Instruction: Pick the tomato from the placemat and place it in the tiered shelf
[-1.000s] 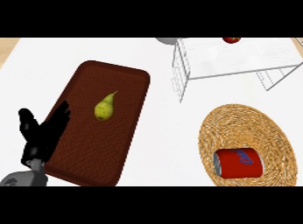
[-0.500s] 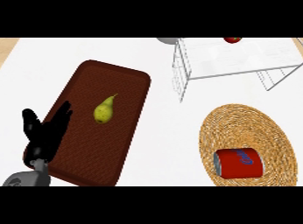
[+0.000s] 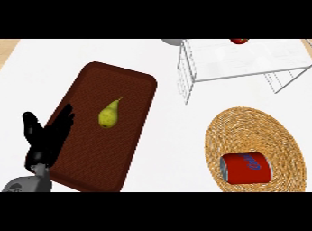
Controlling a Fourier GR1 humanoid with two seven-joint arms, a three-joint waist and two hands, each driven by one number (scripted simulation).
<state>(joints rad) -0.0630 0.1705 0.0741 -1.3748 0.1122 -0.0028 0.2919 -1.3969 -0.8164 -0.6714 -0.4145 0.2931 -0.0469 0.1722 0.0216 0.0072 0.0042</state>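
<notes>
One hand point(image 3: 44, 143), the left, is seen at the surface's point(image 3: 172, 131) near left edge, resting over the left border of a dark brown tray point(image 3: 98, 122) with its fingers point(image 3: 64, 118) straight and spread, holding nothing. The right hand is not seen. A yellow-green pear point(image 3: 108, 113) lies near the tray's middle, apart from the hand. The tomato point(image 3: 238, 40) is found at the far edge, on the top level of the white wire tiered shelf point(image 3: 245, 63) in the far right corner. A round woven placemat point(image 3: 255, 149) is laid toward the near right, and a red can point(image 3: 244, 168) lies on its side on the mat's near part.
</notes>
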